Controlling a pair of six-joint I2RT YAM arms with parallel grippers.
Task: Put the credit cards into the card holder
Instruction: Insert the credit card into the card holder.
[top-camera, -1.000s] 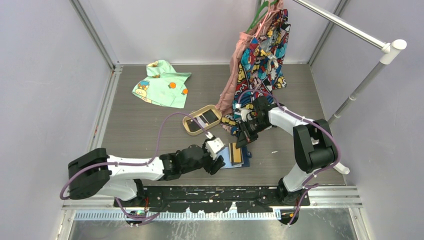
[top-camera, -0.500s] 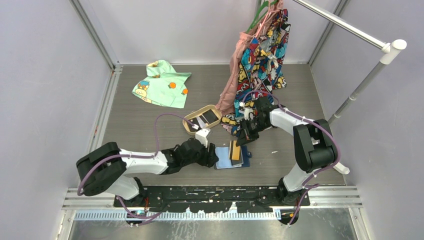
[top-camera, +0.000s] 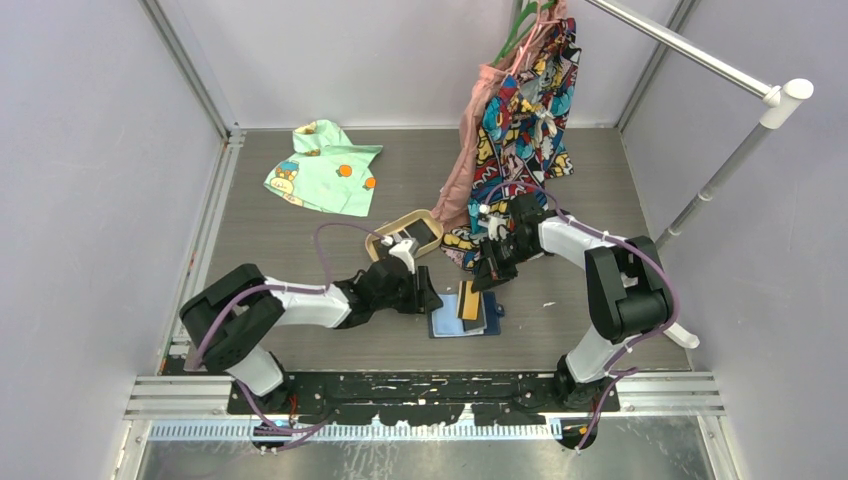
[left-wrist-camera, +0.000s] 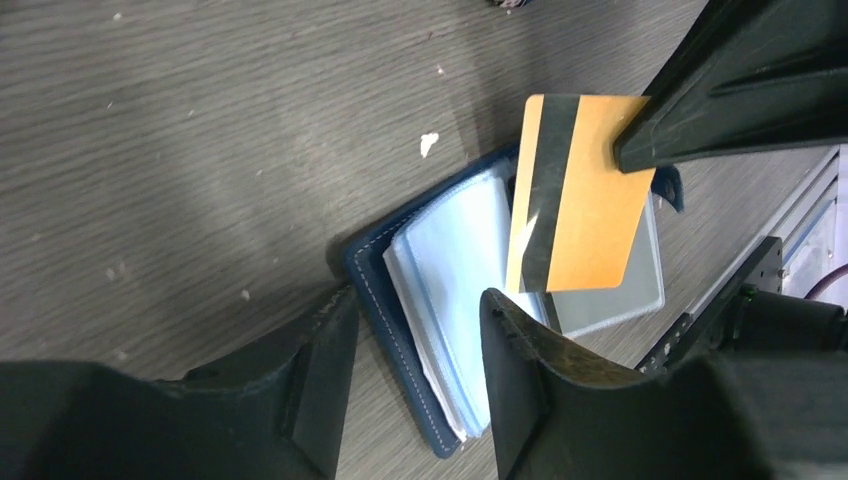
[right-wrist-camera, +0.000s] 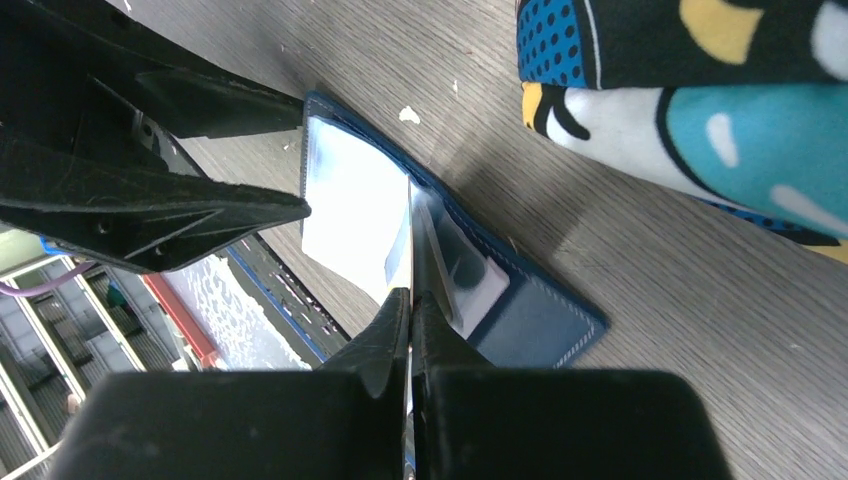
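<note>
In the top view the card holder lies open on the desk between the two arms, near the tan tray. The right gripper comes down at its far side and holds the orange card over the open pockets. The left gripper sits at the holder's left edge. Dark flat pieces in the tray look like further cards, though they are too small to be sure of.

The left wrist view shows the left gripper with its jaws apart, one finger on each side of the card holder's navy border and pale blue pockets. Whether they touch it cannot be told. The orange card, with its dark stripe, hangs tilted over the pockets, pinched at one corner by the right gripper.

In the right wrist view the right gripper has its fingers pressed together on the card, which is seen edge-on as a thin line. The card's lower edge points at the fold between the glossy leaves of the card holder. The left gripper stands open at the far edge.

The step in hand looks like the insertion of the orange card. The next move probably calls for the right arm to line the card's edge up with a pocket mouth and slide it in. Meanwhile the left gripper would need to steady the holder so it neither shifts nor folds shut.
</note>
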